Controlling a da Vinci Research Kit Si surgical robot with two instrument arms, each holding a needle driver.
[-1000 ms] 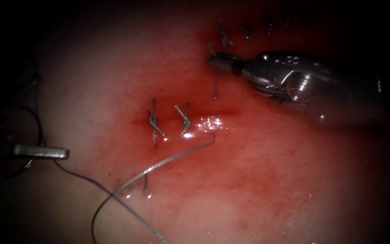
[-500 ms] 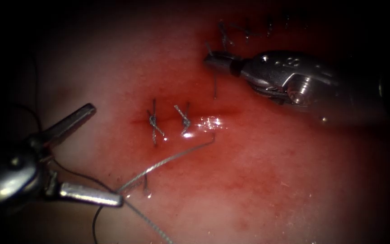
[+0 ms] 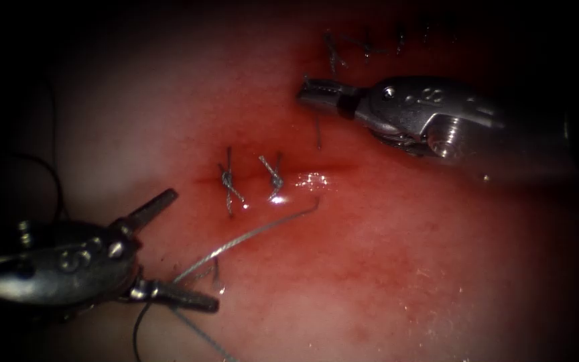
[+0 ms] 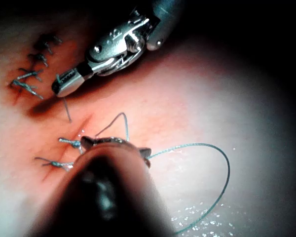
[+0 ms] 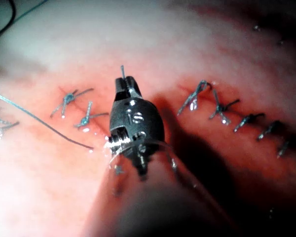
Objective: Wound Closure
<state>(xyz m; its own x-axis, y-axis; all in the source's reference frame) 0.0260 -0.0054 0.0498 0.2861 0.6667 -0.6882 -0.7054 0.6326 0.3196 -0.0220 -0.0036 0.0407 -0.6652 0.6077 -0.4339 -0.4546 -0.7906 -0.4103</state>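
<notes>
On the tissue (image 3: 403,268) the cut (image 3: 333,167) runs across as a dark red line, with two knotted stitches (image 3: 226,177) toward its left end and red fluid (image 3: 306,181) shining wet just beside the second knot. The left claw (image 3: 194,249) sits off the left end of the cut, on the near side of it, spread wide and holding nothing. One of its jaws points up toward the stitches and the other lies low beside the long thread (image 3: 249,234). That thread rests loose on the tissue, going into it just short of the cut on the near side, and it curves away past the left claw. The right claw (image 3: 309,90) hovers beyond the cut, over its right part, pressed together on a short strand (image 3: 317,131) that hangs down toward the cut. A row of earlier stitches (image 3: 364,45) lies farther beyond the cut.
</notes>
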